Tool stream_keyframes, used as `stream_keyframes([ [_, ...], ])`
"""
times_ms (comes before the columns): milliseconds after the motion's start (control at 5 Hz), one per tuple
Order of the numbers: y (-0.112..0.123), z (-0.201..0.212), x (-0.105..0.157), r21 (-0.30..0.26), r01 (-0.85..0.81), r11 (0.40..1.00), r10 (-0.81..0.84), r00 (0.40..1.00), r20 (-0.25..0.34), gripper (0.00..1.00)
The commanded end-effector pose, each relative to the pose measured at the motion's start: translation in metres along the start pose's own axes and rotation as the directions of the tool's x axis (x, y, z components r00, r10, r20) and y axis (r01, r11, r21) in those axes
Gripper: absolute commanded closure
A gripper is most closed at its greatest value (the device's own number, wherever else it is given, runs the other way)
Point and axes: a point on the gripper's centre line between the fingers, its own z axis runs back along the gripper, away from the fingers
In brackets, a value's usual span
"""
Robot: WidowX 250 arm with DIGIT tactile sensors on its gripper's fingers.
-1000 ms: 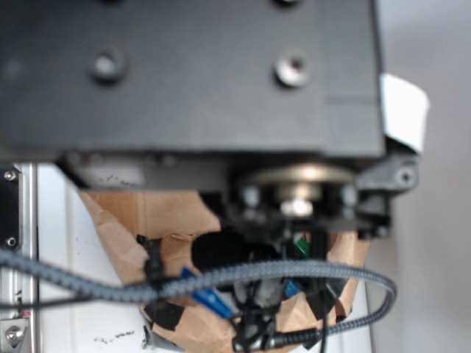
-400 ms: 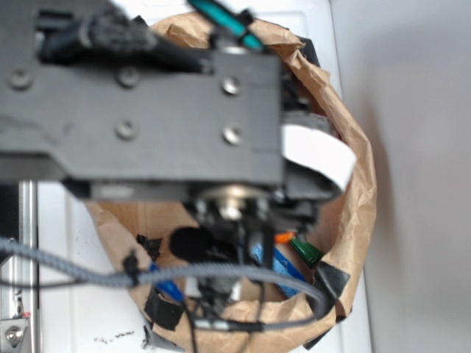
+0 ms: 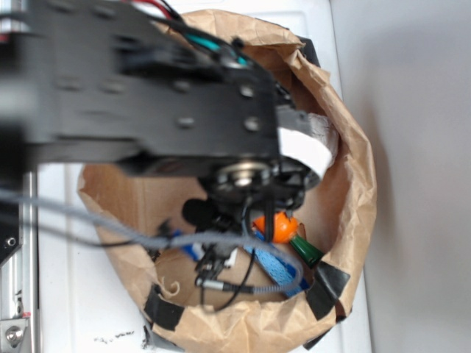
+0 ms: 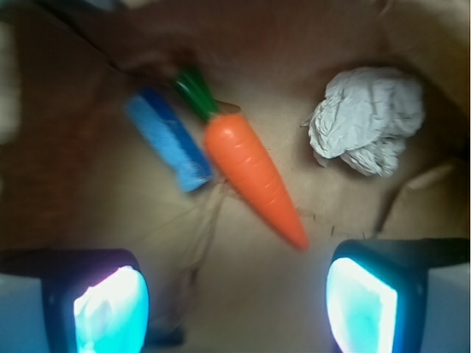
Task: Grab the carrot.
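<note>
The orange carrot (image 4: 254,173) lies on the brown paper floor of a bag, green stem toward the upper left, pointed tip toward the lower right. In the exterior view only part of the carrot (image 3: 278,226) shows under the arm, with its green stem beside it. My gripper (image 4: 235,301) hovers above it, open, nothing between the two glowing cyan fingertips (image 4: 110,309). The carrot's tip lies just ahead of the gap between them.
A flat blue block (image 4: 168,140) lies right beside the carrot's left side. A white wad of paper (image 4: 368,118) sits to the right. The rolled brown paper bag wall (image 3: 353,220) rings everything. The black arm covers much of the exterior view.
The arm has swung up and left in the exterior view, uncovering the bag's interior, and the carrot's orange body now shows where only the green stem did before.
</note>
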Motion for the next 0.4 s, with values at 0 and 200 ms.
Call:
stream_keyframes([
  [0,0.015,-0.035,0.029,0.014,0.055,0.998,-0.055,0.998,0.039,0.00],
  [200,0.000,-0.051,0.029,0.047,0.111,0.993,-0.115,0.990,0.087,0.00],
])
